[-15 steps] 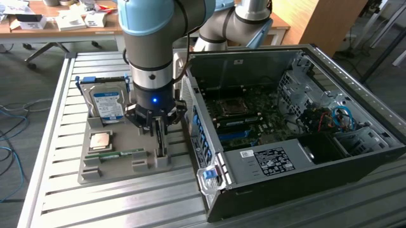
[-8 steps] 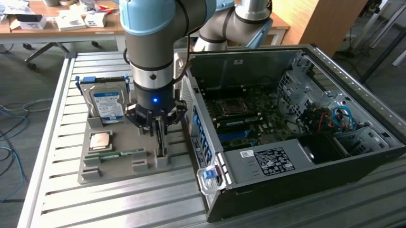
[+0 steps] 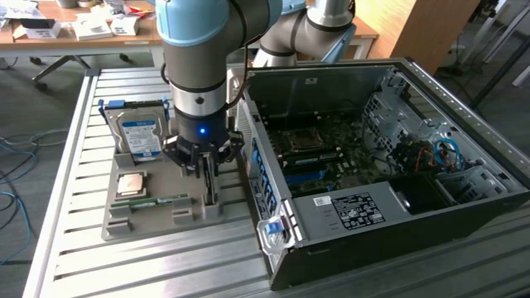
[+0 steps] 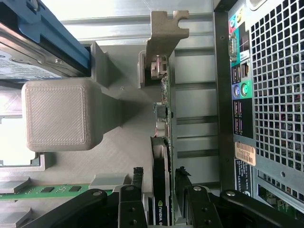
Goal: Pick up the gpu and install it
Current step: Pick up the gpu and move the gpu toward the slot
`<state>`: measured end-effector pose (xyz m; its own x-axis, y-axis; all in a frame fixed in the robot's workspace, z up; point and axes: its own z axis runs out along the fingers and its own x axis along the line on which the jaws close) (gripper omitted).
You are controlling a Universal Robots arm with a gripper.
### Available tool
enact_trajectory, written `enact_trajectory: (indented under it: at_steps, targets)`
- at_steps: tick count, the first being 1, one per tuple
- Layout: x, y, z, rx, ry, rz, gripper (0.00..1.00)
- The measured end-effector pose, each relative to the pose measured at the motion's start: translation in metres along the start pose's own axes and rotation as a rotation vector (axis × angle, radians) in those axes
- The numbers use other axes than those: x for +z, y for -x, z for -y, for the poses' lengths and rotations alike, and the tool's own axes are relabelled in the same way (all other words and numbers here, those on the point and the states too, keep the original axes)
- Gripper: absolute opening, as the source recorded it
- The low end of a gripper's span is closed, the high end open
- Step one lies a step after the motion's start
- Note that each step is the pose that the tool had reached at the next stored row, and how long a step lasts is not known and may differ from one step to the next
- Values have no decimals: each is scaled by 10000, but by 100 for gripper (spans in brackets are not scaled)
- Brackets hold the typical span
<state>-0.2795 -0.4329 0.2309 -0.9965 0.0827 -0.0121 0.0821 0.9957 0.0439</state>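
The gpu (image 3: 210,185) stands on edge in a slot of the grey holder tray (image 3: 157,225), close to the open computer case (image 3: 373,161). In the wrist view the gpu (image 4: 166,118) is a thin green card with a black part, and its silver bracket (image 4: 164,33) is at the far end. My gripper (image 3: 207,166) hangs straight down over the card. Its black fingers (image 4: 137,178) straddle the card, one on each side, with small gaps left. The gripper (image 4: 160,176) is partly open.
A hard drive with a blue-white label (image 3: 141,133) stands at the tray's back. A CPU (image 3: 133,184) and a memory stick (image 3: 153,202) lie on the tray. The case's rear panel (image 4: 266,95) runs close beside the card. A grey block (image 4: 57,114) rises from the tray.
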Motion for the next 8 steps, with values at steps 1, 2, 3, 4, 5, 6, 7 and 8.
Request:
enact_trajectory:
  at_steps: [1,2,3,4,5,6,7,8]
  targets:
    - [0,0,0,0,1,0,40]
    - [0,0,0,0,1,0,40]
    - [0,0,0,0,0,0,40]
    - [0,0,0,0,0,0,40]
    - [0,0,0,0,0,0,39]
    - [0,0,0,-1,0,0,39]
    - [0,0,0,0,1,0,33]
    - [0,0,0,-1,1,-2,33]
